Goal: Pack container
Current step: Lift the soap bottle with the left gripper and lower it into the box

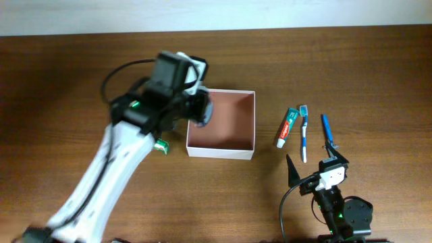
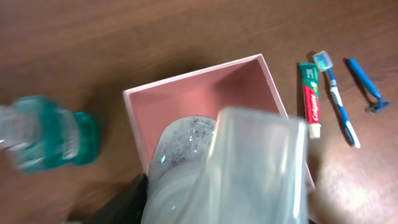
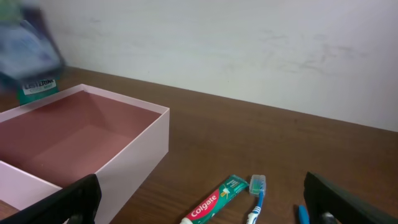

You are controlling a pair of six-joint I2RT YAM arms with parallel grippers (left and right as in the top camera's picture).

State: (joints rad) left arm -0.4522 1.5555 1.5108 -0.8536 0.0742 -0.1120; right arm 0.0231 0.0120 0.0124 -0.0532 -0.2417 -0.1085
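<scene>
**Clear bottle held over the open box**

The left gripper [image 1: 200, 106] is closed on a clear plastic bottle [image 2: 249, 168], its fingers mostly hidden behind the bottle's glossy, rounded body. Bubbles show inside the bottle, which is blurred in the left wrist view. It hangs over the left part of the container [image 1: 221, 123] — a square, shallow cardboard box with white outer walls, crisp straight edges and a matte reddish-brown inside. No item can be seen on the box's floor. The box sits near the middle of the brown wood-grain table [image 1: 81, 61].

Just beside the box's left wall a small clear bottle with a ribbed teal-green cap [image 2: 50, 134] stands on the table.

To the right of the box, apart from it, three slim things lie side by side:
- a green, red and white toothpaste tube [image 1: 287, 127], flat and tapering to a white cap
- a blue and white plastic toothbrush [image 1: 304, 131], touching or nearly touching the tube
- a thin blue plastic razor [image 1: 328, 130], a little further right

The right gripper [image 1: 312, 162] hovers near the table's front edge, its dark, pointed fingers spread wide and holding nothing — the toothbrush handle lies just ahead of it.
</scene>
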